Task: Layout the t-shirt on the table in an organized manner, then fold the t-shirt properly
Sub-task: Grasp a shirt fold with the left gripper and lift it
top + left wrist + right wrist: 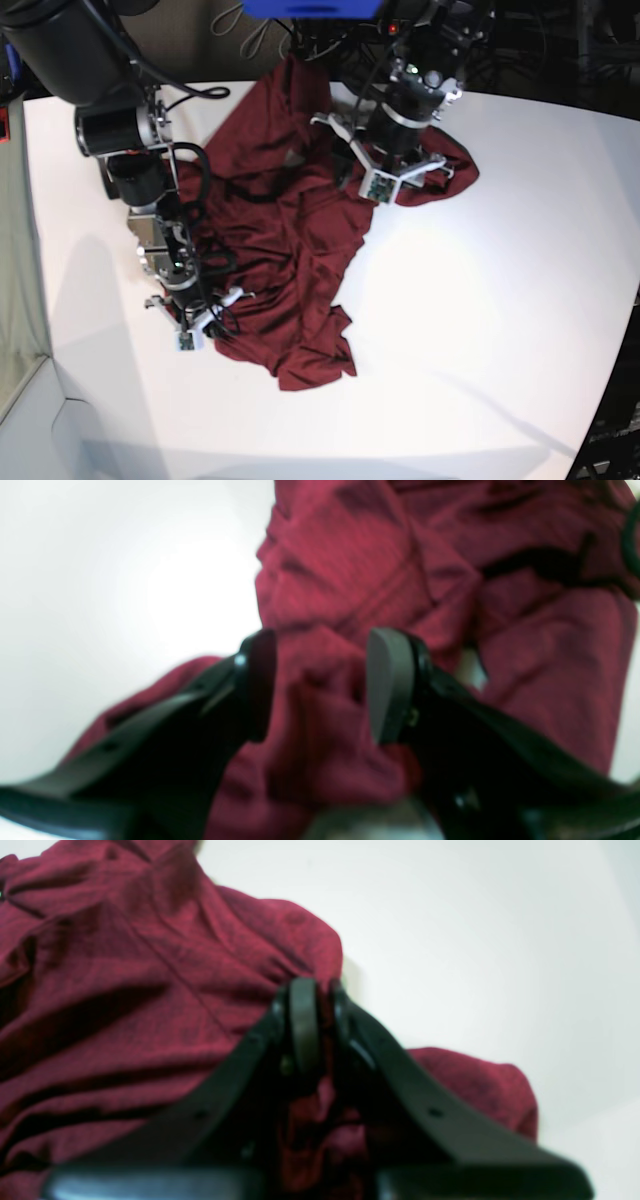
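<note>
- Overall, the table [480,300] filled the base view; the t-shirt [290,240] lay crumpled on it, its long axis running from the top centre of the frame down to the lower centre, bunched toward the left half.
- Both arms sat at opposite ends of that axis: the right gripper [195,318] at the lower-left edge of the cloth, the left gripper [395,180] at the upper-right lobe.
- Right wrist view: right gripper [320,1015] had its jaws nearly together, a fold of maroon fabric pinched between them; arm pitched low over the table.
- Left wrist view: left gripper [320,685] stood part open, jaws straddling a raised ridge of cloth, not yet clamped.
- Judgement: spreading needs the left jaws to close, then both arms pull apart along the axis.
</note>
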